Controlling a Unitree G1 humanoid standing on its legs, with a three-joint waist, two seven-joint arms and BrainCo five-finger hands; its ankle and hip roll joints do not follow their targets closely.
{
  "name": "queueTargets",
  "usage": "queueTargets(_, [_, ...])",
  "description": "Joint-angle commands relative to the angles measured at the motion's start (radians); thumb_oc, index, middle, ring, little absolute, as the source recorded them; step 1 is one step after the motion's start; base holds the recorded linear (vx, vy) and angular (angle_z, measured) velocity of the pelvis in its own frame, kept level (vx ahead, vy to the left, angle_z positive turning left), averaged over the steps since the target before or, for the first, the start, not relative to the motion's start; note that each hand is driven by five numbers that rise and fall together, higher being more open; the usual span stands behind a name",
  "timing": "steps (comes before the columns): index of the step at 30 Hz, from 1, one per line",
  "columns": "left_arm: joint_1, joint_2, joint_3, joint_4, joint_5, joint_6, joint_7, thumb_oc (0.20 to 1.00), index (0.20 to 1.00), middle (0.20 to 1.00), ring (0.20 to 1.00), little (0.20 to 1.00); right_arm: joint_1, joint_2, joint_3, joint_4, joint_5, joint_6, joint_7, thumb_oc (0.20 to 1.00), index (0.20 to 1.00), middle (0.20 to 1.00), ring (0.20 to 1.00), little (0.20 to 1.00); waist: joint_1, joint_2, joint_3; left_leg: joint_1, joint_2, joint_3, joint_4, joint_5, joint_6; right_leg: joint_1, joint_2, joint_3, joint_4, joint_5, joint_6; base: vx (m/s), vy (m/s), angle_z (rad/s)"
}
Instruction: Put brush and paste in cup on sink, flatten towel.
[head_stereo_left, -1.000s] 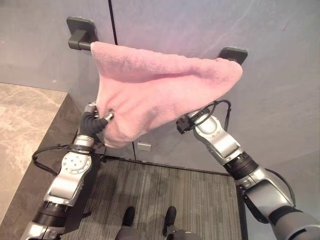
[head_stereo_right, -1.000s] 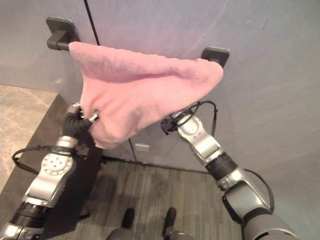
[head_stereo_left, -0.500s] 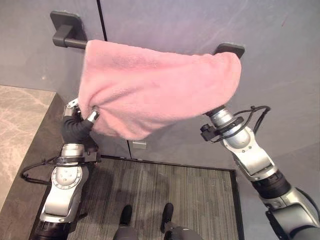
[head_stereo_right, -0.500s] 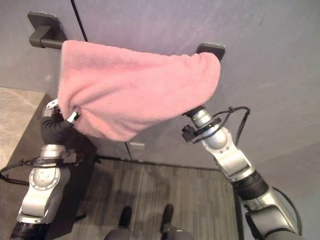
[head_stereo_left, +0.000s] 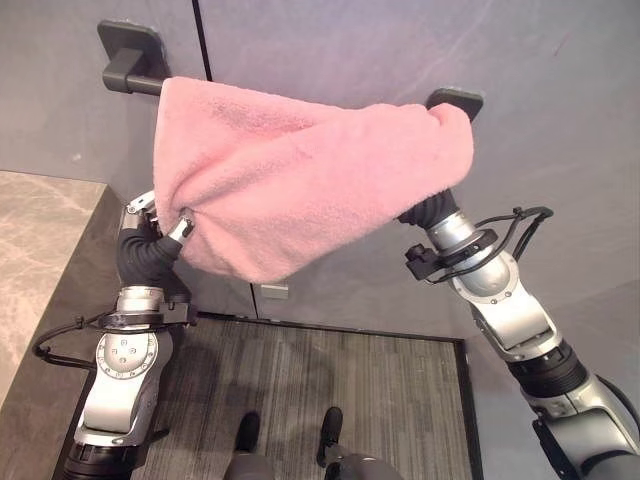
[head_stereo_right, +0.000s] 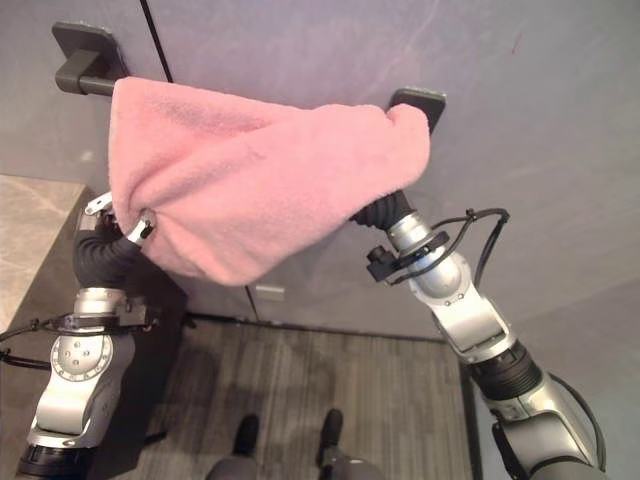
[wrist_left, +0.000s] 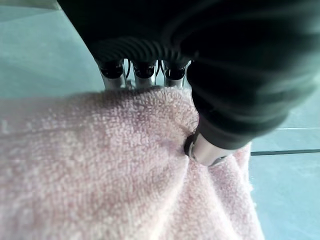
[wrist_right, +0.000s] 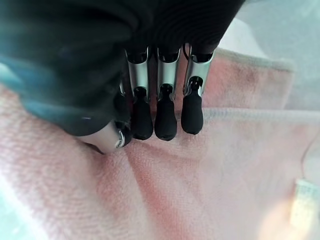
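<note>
- Wall (head_stereo_left: 560, 120) of grey panels filled the background, with a dark towel bar (head_stereo_left: 128, 72) mounted across it and a stone counter (head_stereo_left: 40, 250) at the robot's left.
- The pink towel (head_stereo_left: 300, 190) hung over that bar, reaching from the left bracket to the right one, its lower edge drooping in a curve between the two hands.
- The left hand (head_stereo_left: 160, 222) gripped the towel's lower left corner; its wrist view showed the thumb (wrist_left: 205, 150) pressing cloth against the fingers (wrist_left: 145, 70), so it was clenched on the towel.
- The right hand (wrist_right: 110, 135) was at the towel's right end, under the cloth near the right bracket; its wrist view showed the dark fingertips (wrist_right: 165, 120) and thumb closed together on a fold, so it was pinching the towel too.
- Compared with a second earlier, the right arm had swung out from the middle toward the right bracket, and the towel had gone from a bunched cone to a broader sheet.
- Judged from this, the flattening was under way but unfinished: a diagonal fold ran across the front and the hem was uneven.
- No brush, paste or cup could be made out here.
</note>
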Motion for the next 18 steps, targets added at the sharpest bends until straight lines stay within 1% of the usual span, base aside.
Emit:
queueTargets(1, [0.042,0.064,0.038,-0.024,0.005,-0.041,0.013,0.2,0.2,0.2,0.2,0.2,-0.125,0.006,-0.013,-0.04,0.06,-0.064,0.001,0.2,0.2,0.2,0.2,0.2,0.019,-0.025,-0.077,0.028,0.018,0.052,0.0,-0.017,0.018,0.072,-0.122,0.027,-0.002,-0.04,0.137,0.0,0.0,0.0])
queueTargets(8, [0.11,0.063,0.085,0.04,-0.025,-0.018,0.017,0.2,0.2,0.2,0.2,0.2,-0.23,-0.033,0.109,0.072,0.148,-0.003,0.044,0.2,0.2,0.2,0.2,0.2,0.064,-0.043,-0.061,0.03,-0.005,0.049,0.013,-0.026,0.041,0.077,-0.137,0.03,-0.002,-0.033,0.139,-0.01,0.021,0.0])
queueTargets(9, [0.112,0.064,0.089,0.054,-0.03,-0.017,0.018,0.2,0.2,0.2,0.2,0.2,-0.242,-0.03,0.122,0.093,0.156,0.001,0.045,0.2,0.2,0.2,0.2,0.2,0.07,-0.047,-0.054,0.02,-0.012,0.048,0.03,-0.034,0.046,0.076,-0.141,0.031,-0.002,-0.03,0.14,-0.08,0.049,0.03])
queueTargets(10, [0.105,0.069,0.094,0.092,-0.028,-0.012,0.026,0.2,0.2,0.2,0.2,0.2,-0.259,-0.027,0.141,0.129,0.161,0.018,0.046,0.2,0.2,0.2,0.2,0.2,0.086,-0.055,-0.037,-0.011,-0.026,0.041,0.072,-0.049,0.056,0.07,-0.149,0.031,-0.002,-0.021,0.14,-0.08,0.045,0.02])
queueTargets(11, [0.101,0.071,0.091,0.1,-0.029,-0.012,0.025,0.2,0.2,0.2,0.2,0.2,-0.263,-0.022,0.142,0.132,0.16,0.021,0.047,0.2,0.2,0.2,0.2,0.2,0.089,-0.058,-0.031,-0.024,-0.031,0.039,0.091,-0.056,0.059,0.068,-0.153,0.031,-0.002,-0.018,0.139,-0.07,0.035,0.01])
queueTargets(15, [0.099,0.071,0.091,0.101,-0.03,-0.012,0.025,0.2,0.2,0.2,0.2,0.2,-0.263,-0.022,0.141,0.132,0.16,0.021,0.047,0.2,0.2,0.2,0.2,0.2,0.088,-0.059,-0.031,-0.029,-0.032,0.038,0.098,-0.059,0.06,0.066,-0.153,0.03,-0.002,-0.017,0.14,-0.02,0.009,0.0])
queueTargets(16, [0.075,0.077,0.079,0.131,-0.018,-0.003,0.018,0.2,0.2,0.2,0.2,0.2,-0.25,0.001,0.131,0.144,0.146,0.027,0.044,0.2,0.2,0.2,0.2,0.2,0.093,-0.06,-0.011,-0.063,-0.048,0.034,0.145,-0.075,0.068,0.064,-0.163,0.031,-0.002,-0.008,0.138,-0.06,0.041,-0.02])
queueTargets(18, [0.051,0.081,0.055,0.149,-0.012,0.0,0.01,0.2,0.2,0.2,0.2,0.2,-0.22,0.017,0.114,0.152,0.137,0.028,0.043,0.2,0.2,0.2,0.2,0.2,0.085,-0.055,-0.011,-0.081,-0.056,0.03,0.176,-0.092,0.074,0.062,-0.167,0.028,-0.002,-0.006,0.137,-0.02,0.052,0.04])
